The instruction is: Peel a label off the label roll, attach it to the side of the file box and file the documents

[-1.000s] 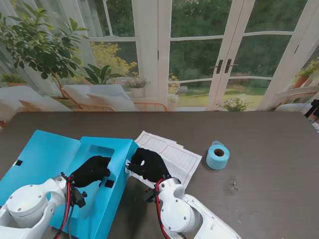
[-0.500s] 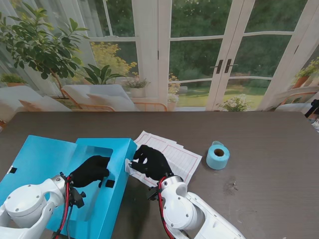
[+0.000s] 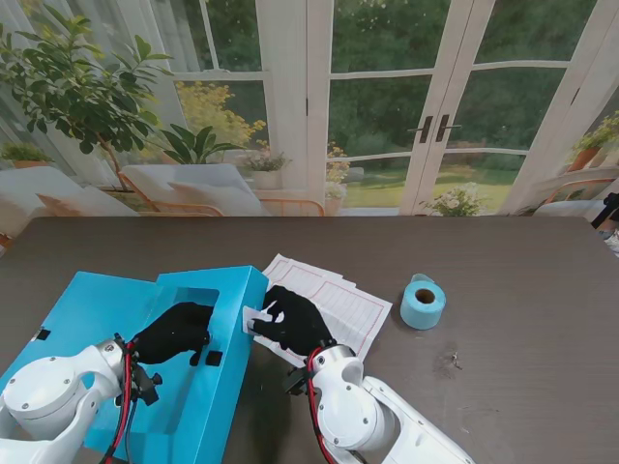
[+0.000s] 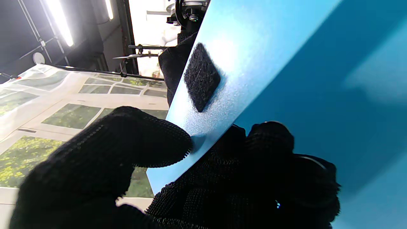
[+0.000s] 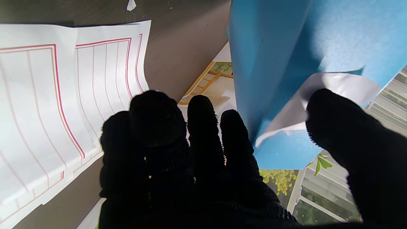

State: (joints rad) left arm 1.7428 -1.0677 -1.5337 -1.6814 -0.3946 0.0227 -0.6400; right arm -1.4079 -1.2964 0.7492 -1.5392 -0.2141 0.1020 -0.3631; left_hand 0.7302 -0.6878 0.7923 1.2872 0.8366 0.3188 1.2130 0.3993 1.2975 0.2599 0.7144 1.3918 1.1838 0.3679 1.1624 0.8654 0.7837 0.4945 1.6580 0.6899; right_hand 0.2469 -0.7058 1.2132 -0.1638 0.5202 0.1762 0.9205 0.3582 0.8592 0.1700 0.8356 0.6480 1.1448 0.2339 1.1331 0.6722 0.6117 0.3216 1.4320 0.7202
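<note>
While both gloved hands worked at the box, the count on the table (image 3: pixel 503 261) was: one blue file box (image 3: pixel 193 319), one stack of ruled documents (image 3: pixel 338 304), one blue label roll (image 3: pixel 423 303), one white label (image 3: pixel 259 316), two black hook-and-loop patches.

File box: lower left of the stand frame, lid flap open toward the left edge. Its long axis ran from the bottom edge up toward frame centre, and the narrow side wall faced the documents. One patch (image 3: pixel 214 358) sat on the box face near the left hand; the other (image 3: pixel 41 334) was near the left edge on the flap.

Left hand (image 3: pixel 176 332): closed on the box panel. The left wrist view showed the thumb (image 4: pixel 133 143) pressed on one face of the blue panel edge (image 4: pixel 219 108) and the fingers (image 4: pixel 270 149) on the other, just beside the patch (image 4: pixel 202 76).

Right hand (image 3: pixel 290 322): at the box's side wall, centre of the stand frame, covering part of the documents. In the right wrist view the label (image 5: pixel 321 98) lay partly on the blue wall (image 5: pixel 270 47), one end curled away, with the thumb (image 5: pixel 334 121) touching it and the other fingers (image 5: pixel 200 124) spread apart, not closed round anything.

Hard to make out: how much of the label was stuck down; small specks (image 3: pixel 453 360) on the table to the lower right of the roll. The documents' near corner was hidden under the right hand, and the box's near end was cut off by the left arm and the bottom edge.

Label roll stood on end, core hole up, right of centre, well apart from the box.
</note>
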